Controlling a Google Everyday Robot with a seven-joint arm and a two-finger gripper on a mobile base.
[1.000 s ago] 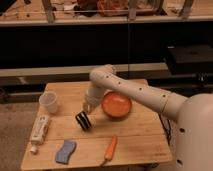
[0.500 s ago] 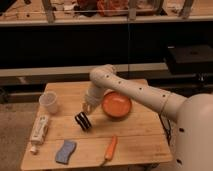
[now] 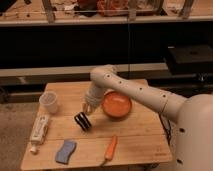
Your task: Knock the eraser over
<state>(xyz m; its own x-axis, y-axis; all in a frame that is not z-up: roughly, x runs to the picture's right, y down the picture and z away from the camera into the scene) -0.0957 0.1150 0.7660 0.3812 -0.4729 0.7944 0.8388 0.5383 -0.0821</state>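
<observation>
Five things are spread around the eraser (image 3: 83, 121) at mid-table: cup (image 3: 48, 102), tube (image 3: 38, 132), sponge (image 3: 65, 151), carrot (image 3: 109, 149), orange bowl (image 3: 117, 104). Its long axis is tilted diagonally. The gripper (image 3: 87, 110) holds it above the table.

The one camera view looks down and forward from a raised spot at the near right of the wooden table (image 3: 135, 137), just behind the robot's white shoulder. It faces the far shelving and takes in the whole tabletop at middling range. The arm stretches leftward; its gripper (image 3: 87, 111) hangs over the table's middle, holding the eraser (image 3: 83, 121).
</observation>
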